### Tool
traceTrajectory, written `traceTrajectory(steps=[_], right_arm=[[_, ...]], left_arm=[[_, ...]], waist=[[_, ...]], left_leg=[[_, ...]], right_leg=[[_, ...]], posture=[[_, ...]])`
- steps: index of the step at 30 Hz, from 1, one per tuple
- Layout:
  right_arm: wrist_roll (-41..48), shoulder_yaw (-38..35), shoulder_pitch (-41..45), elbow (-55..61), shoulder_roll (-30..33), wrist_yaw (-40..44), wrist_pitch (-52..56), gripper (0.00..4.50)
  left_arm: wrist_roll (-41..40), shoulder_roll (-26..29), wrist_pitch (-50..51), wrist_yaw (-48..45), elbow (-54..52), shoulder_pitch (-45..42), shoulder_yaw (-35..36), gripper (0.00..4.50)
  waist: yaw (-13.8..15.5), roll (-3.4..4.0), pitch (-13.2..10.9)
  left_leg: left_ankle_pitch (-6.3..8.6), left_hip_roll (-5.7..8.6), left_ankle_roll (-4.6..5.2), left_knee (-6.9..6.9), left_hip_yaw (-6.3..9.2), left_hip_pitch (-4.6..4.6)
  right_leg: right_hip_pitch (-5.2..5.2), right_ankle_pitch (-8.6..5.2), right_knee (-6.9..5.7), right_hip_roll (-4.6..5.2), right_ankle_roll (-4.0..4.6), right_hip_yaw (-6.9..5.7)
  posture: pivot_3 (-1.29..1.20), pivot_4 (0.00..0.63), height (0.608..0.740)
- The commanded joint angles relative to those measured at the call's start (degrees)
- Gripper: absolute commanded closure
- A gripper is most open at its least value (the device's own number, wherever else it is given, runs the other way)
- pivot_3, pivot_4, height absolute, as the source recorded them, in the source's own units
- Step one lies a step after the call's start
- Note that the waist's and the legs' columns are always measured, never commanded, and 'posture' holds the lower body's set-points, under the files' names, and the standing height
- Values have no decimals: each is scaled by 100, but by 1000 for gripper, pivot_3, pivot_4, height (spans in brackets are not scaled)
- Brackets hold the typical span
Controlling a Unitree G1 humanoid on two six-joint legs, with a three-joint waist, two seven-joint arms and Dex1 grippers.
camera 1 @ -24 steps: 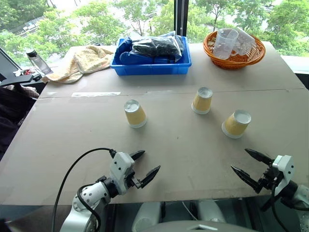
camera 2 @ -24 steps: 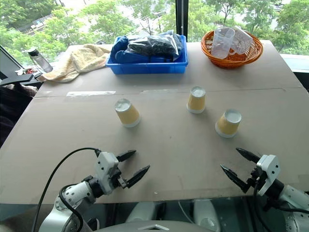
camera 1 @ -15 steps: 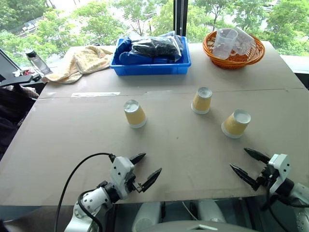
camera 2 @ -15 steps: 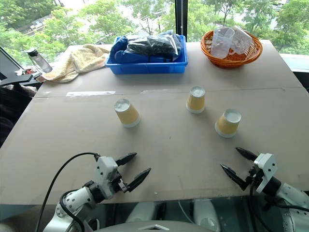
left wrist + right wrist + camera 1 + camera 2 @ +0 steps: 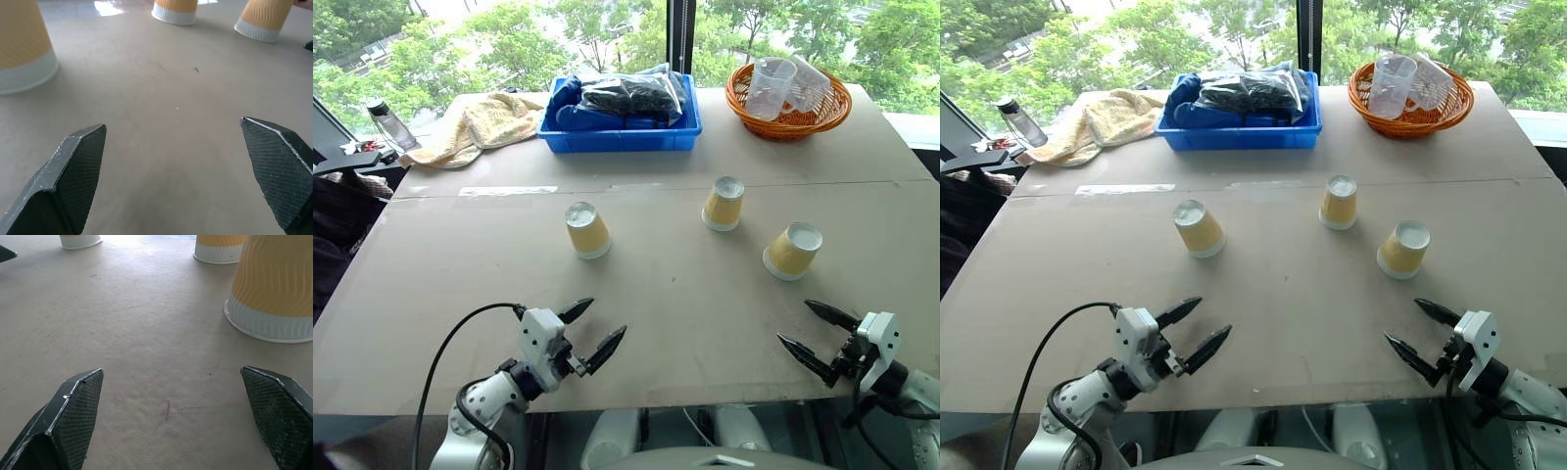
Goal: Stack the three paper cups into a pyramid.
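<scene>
Across the middle of the frame, the three paper cups are standing upside down, apart, on the surface. Lower left, the left hand is hovering with fingers apart; lower right, the right hand likewise.

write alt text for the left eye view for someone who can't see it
Three yellow paper cups stand upside down and apart on a tan table: left cup, middle cup, right cup. Near the front edge, the left gripper and right gripper are open, holding nothing. Behind sit a blue bin, an orange basket and a towel.
</scene>
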State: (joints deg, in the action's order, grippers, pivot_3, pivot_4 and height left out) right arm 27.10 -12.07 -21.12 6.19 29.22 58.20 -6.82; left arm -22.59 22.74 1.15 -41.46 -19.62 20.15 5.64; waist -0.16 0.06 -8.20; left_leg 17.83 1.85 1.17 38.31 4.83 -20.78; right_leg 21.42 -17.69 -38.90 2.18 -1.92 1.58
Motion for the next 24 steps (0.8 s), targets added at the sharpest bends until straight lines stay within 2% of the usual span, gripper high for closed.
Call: traceTrajectory(steps=[1,4,8,19,24], right_arm=[[468,90,-76,870,37,90,276,66],[691,242,-30,1569,104,-80,692,66],[674,408,247,1970,110,-293,934,66],[659,532,669,2052,-34,-563,1009,66],[659,532,678,2047,-72,-571,977,66]], left_arm=[[134,-211,-201,709,38,-555,415,0],[317,-363,-105,1317,207,-1225,604,0],[333,-323,141,1500,304,-1711,611,0],[455,-276,666,1650,979,-2680,416,0],[608,-35,899,1526,1248,-2943,284,0]], waist=[[-1,1,-1],[-1,-7,0],[-19,-16,1],[8,-27,-5],[-5,-28,-6]], left_leg=[[0,0,0,0,0,-1],[-1,1,-2,2,0,-1],[-11,1,-20,2,1,-2],[-15,4,-27,2,5,-7],[-15,4,-27,2,5,-6]], right_leg=[[0,0,0,0,0,0],[0,1,-2,-1,-2,1],[1,2,-1,-4,-4,0],[3,2,1,-4,-5,-6],[4,3,0,-4,-5,-5]], posture=[[0,150,740],[0,150,740],[0,150,740],[0,150,740],[0,150,740]])
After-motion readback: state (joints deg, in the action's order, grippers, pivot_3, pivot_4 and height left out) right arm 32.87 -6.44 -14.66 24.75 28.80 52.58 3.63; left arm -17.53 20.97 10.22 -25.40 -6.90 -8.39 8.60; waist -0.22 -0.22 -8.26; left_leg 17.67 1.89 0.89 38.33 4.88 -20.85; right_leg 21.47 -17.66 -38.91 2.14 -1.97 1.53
